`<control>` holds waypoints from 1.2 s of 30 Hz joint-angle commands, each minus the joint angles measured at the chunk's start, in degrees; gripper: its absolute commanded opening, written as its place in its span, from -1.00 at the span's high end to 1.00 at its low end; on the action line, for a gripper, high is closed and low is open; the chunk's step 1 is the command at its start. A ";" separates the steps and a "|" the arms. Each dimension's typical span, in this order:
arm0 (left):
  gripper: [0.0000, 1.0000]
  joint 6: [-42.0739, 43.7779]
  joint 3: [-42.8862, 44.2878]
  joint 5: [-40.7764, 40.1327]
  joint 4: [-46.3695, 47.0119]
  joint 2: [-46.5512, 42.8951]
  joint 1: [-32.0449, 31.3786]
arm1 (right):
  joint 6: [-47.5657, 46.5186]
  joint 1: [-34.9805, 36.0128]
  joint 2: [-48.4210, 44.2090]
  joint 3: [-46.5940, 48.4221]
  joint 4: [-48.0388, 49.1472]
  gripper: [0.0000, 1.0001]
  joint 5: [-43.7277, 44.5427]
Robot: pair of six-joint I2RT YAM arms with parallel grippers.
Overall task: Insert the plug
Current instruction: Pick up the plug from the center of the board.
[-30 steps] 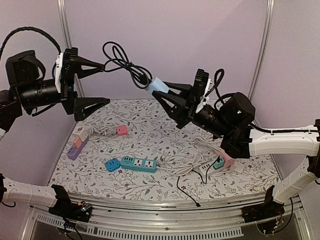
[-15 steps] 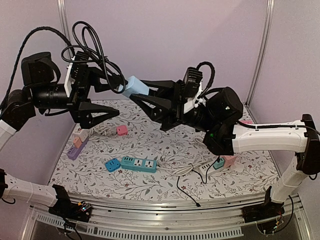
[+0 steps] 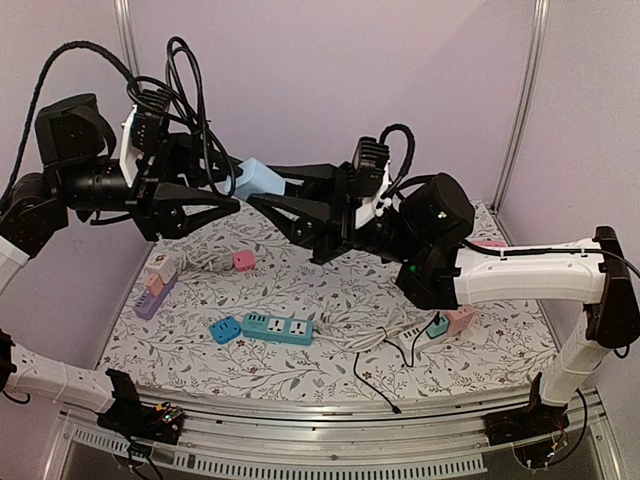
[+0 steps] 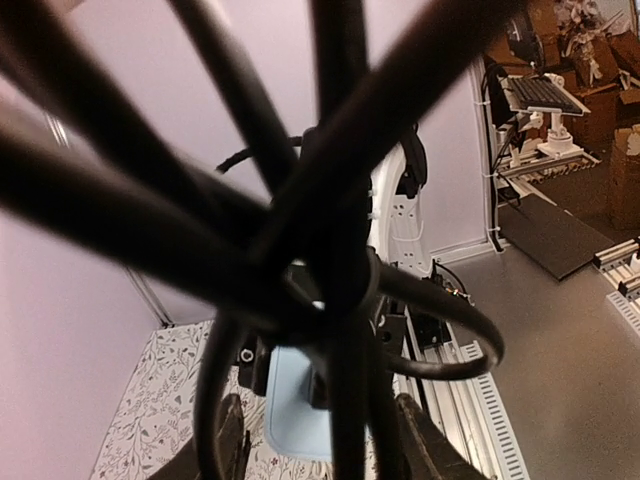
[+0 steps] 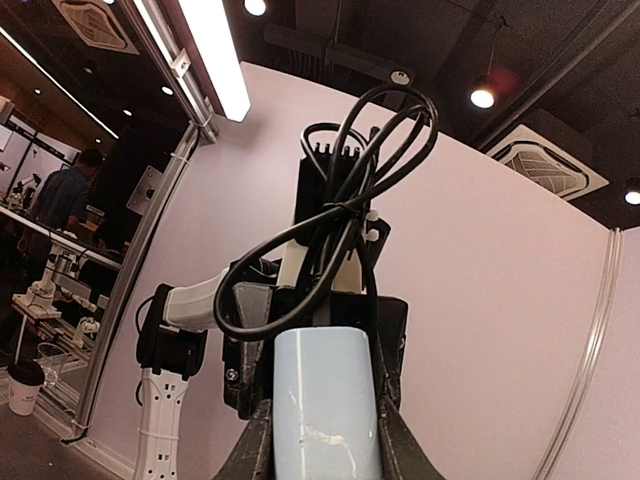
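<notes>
A light blue socket block (image 3: pixel 256 179) hangs high over the table, with my right gripper (image 3: pixel 266 188) shut on its sides; the right wrist view shows the block (image 5: pixel 325 400) upright between the fingers (image 5: pixel 252 450). Its black cable (image 3: pixel 185 90) is tied in a looped bundle (image 5: pixel 345 190) at the block's far end, where the plug is lost among the black strands. My left gripper (image 3: pixel 221 184) faces the block, jaws half closed around that bundle with a gap left. In the left wrist view the cable (image 4: pixel 330 250) fills the frame, the block (image 4: pixel 290 410) behind it.
On the flowered table (image 3: pixel 330 290) lie a blue power strip (image 3: pixel 278 327), a blue cube (image 3: pixel 225 329), a pink cube (image 3: pixel 243 260), a purple and pink strip (image 3: pixel 153 287) at the left, and a white strip with pink and teal adapters (image 3: pixel 442 324) at the right.
The right gripper carried the block left to the left gripper. The left jaws, wide apart before, have narrowed around the cable bundle.
</notes>
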 commanded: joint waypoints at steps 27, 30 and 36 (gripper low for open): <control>1.00 13.33 -4.53 -12.32 -17.40 -0.65 5.19 | -7.04 -0.20 -8.66 -11.24 -22.32 -0.97 16.90; 1.00 15.93 -7.64 -7.19 -22.28 2.11 11.12 | -7.89 -1.57 -13.57 -14.51 -31.81 -0.98 21.61; 1.00 25.10 -18.51 2.84 -16.45 8.74 16.15 | -7.78 -5.15 -20.77 -24.17 -37.00 -0.97 29.50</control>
